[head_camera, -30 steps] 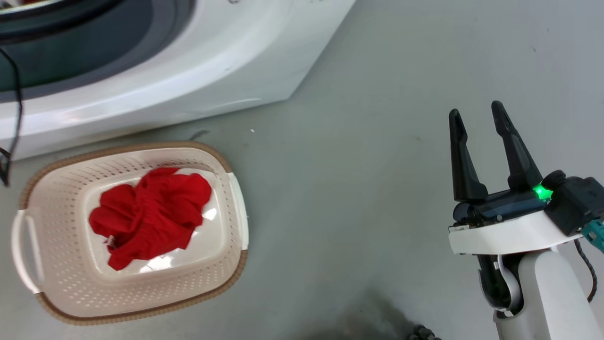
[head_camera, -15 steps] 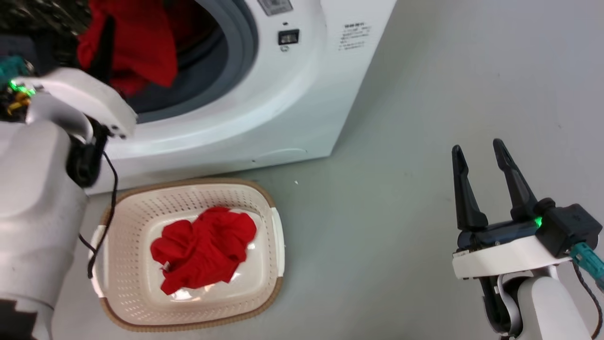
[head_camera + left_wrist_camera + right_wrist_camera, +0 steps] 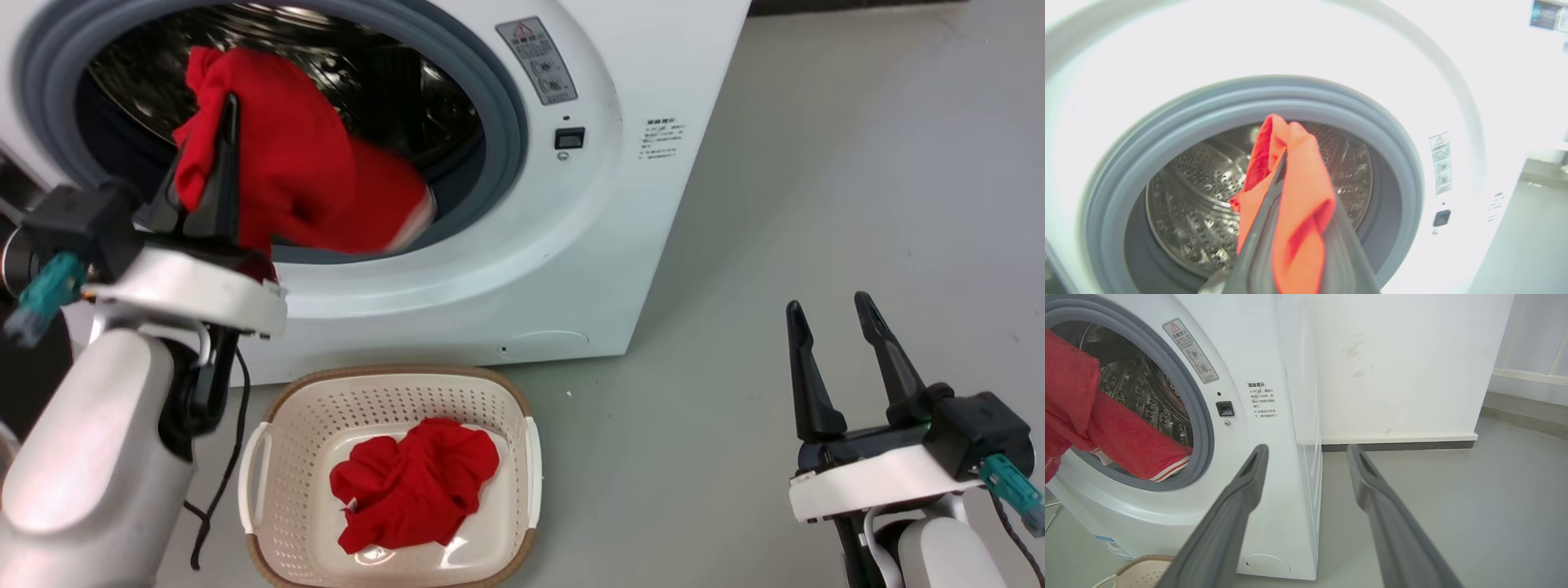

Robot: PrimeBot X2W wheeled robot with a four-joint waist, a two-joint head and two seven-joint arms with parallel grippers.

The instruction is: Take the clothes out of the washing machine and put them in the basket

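Note:
The white washing machine (image 3: 637,204) stands with its round grey-ringed mouth uncovered, steel drum (image 3: 1200,192) visible inside. My left gripper (image 3: 229,106) is shut on a red garment (image 3: 294,180) that hangs out over the grey ring, a white-striped hem at its lower end (image 3: 1167,471). The same garment (image 3: 1294,204) drapes over my left fingers in the left wrist view. On the floor below the mouth sits the cream basket (image 3: 286,416) with another red garment (image 3: 412,482) crumpled in it. My right gripper (image 3: 833,314) stands open and empty, off to the right above the floor.
Grey floor (image 3: 816,163) spreads to the right of the machine. A white wall with a dark skirting (image 3: 1396,446) runs behind. A black cable (image 3: 216,498) hangs from my left arm beside the basket. The basket's rim (image 3: 1143,561) shows low in the right wrist view.
The head camera has tilted up, bringing the machine's mouth into view. My left gripper holds the red garment farther out of the drum than half a second ago. The right gripper stays open.

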